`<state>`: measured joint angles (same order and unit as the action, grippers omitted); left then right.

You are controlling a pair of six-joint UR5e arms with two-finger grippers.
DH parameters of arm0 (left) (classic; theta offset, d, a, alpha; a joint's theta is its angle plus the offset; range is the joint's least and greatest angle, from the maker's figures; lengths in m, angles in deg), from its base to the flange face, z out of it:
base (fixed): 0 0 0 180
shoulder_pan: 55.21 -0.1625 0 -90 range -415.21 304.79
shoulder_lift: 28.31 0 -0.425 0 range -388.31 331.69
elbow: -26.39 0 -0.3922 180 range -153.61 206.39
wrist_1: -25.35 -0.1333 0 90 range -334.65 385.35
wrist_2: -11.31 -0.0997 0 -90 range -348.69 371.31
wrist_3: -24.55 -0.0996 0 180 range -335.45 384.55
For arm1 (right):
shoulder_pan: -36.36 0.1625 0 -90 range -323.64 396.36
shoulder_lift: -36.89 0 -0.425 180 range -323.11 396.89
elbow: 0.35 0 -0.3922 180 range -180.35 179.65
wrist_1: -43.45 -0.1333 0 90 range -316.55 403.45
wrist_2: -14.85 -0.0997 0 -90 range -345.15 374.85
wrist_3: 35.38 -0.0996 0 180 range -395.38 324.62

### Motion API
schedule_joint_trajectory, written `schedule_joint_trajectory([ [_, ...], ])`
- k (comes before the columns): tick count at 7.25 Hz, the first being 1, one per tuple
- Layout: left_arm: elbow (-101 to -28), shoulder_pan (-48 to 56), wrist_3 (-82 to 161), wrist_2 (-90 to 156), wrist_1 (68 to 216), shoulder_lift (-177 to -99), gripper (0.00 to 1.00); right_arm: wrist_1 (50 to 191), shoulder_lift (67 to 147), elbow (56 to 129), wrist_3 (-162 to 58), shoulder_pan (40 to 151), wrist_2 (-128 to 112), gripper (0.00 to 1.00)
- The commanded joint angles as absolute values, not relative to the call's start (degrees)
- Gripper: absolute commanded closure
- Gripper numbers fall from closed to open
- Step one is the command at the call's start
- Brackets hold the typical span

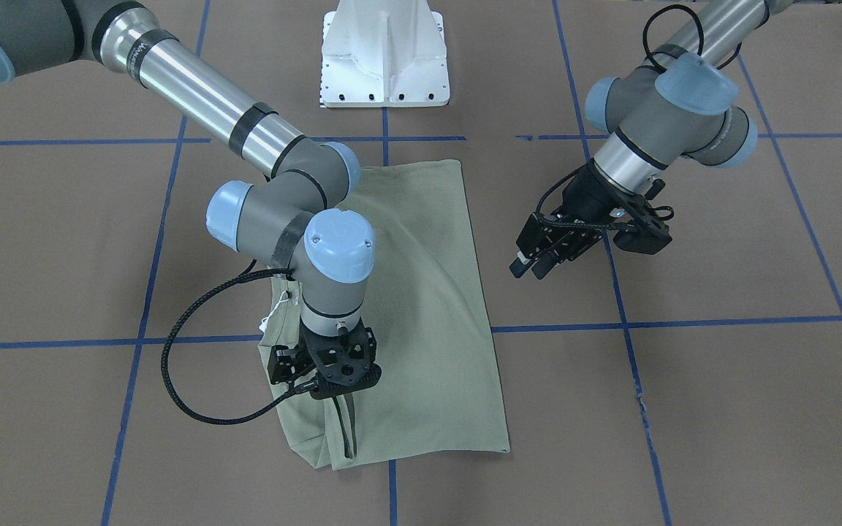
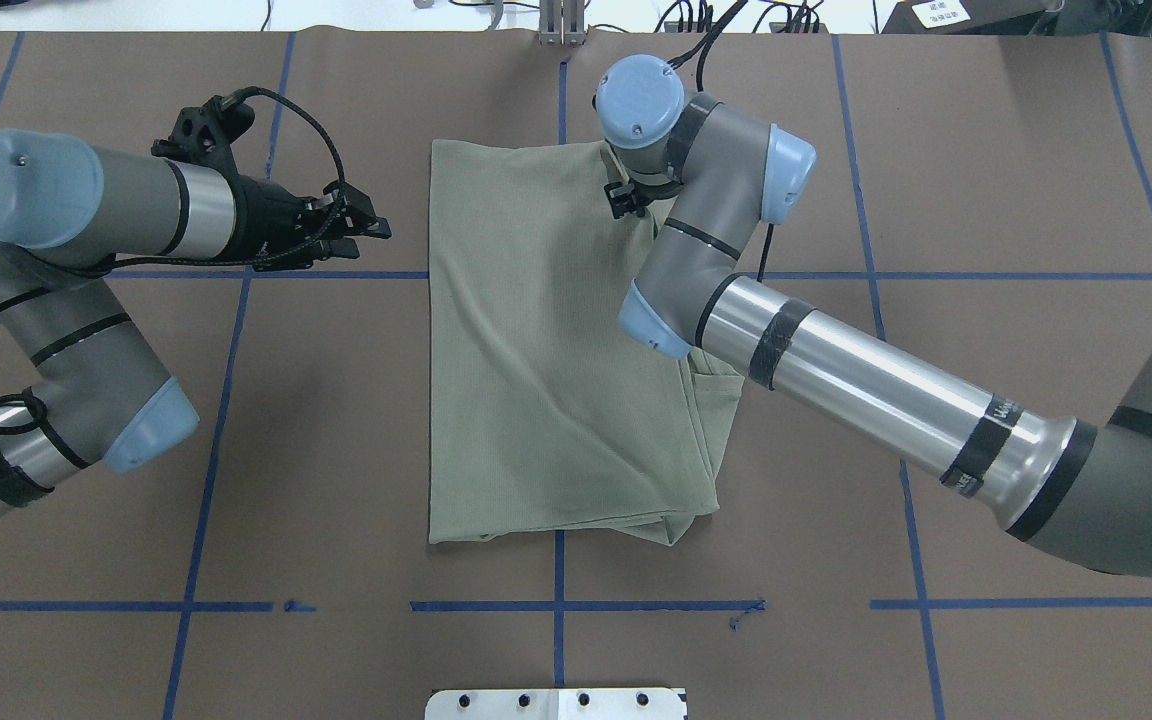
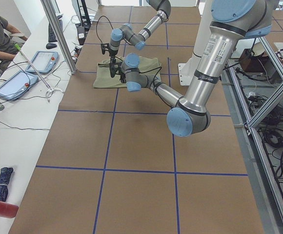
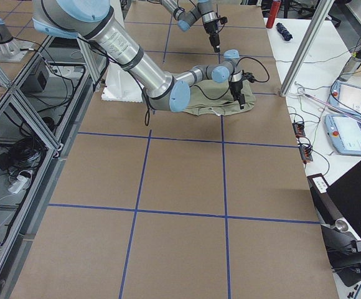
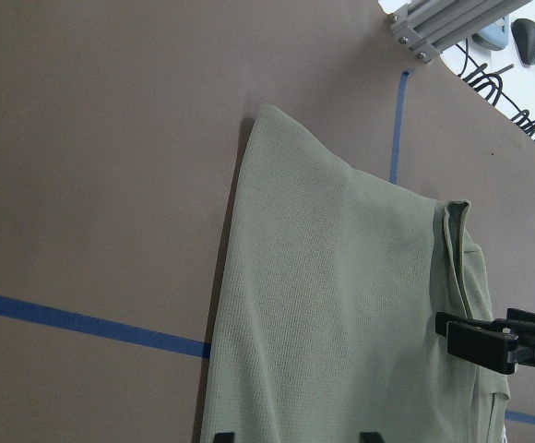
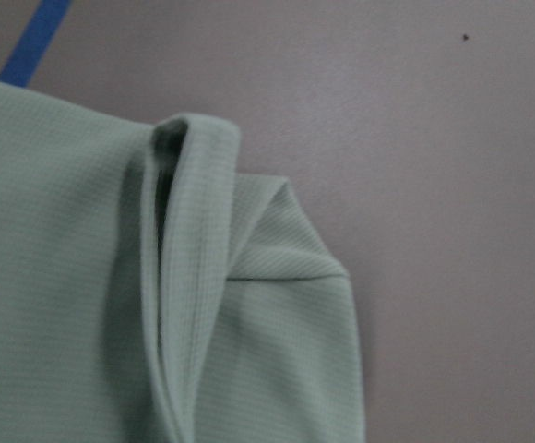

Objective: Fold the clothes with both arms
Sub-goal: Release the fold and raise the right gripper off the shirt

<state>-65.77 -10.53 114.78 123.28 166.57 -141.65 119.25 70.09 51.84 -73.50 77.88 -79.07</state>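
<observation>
The sage-green clothes (image 2: 536,350) lie folded lengthwise into a long rectangle at the table's middle, with layered edges along the robot's right side and a white tag (image 1: 275,310) on a string. My right gripper (image 1: 330,387) points straight down just over the shirt's far right corner. Its jaws look spread, and the right wrist view shows only flat cloth (image 6: 65,277) with a rolled fold and no fingers. My left gripper (image 2: 371,225) hovers open to the left of the shirt, clear of it. Its fingertips (image 5: 221,434) stand apart over the bare table.
A white pedestal base (image 1: 384,58) stands at the robot's side of the brown, blue-taped table. A metal post (image 3: 58,34) rises at the far edge. Beyond it is a side table with tablets and a seated person (image 3: 0,29).
</observation>
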Motion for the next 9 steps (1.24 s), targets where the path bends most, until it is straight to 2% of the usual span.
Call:
schedule_joint_trajectory([
  [1,-66.07,-10.48,114.82,123.29,166.59,-141.69,0.46,119.03,72.92,51.41,-66.7,82.39,-78.3,0.0],
  [3,-66.51,-10.56,114.9,123.2,166.59,-141.69,0.46,119.91,72.57,57.53,-68.85,83.99,-86.0,0.0],
  [4,-66.86,-10.48,114.91,123.2,166.59,-141.69,0.46,121.83,75.27,63.92,-73.57,83.56,-86.22,0.0],
  [7,-66.95,-10.56,114.82,123.02,166.59,-141.69,0.46,123.59,94.49,95.7,-105.05,71.57,-82.65,0.0],
  [8,-66.87,-10.56,114.82,123.02,166.59,-141.69,0.46,124.04,97.94,102.32,-116.74,67.34,-80.01,0.0],
  [9,-66.78,-10.65,114.82,122.76,166.59,-141.69,0.46,125.87,99.54,105.61,-129.64,62.51,-76.5,0.0],
])
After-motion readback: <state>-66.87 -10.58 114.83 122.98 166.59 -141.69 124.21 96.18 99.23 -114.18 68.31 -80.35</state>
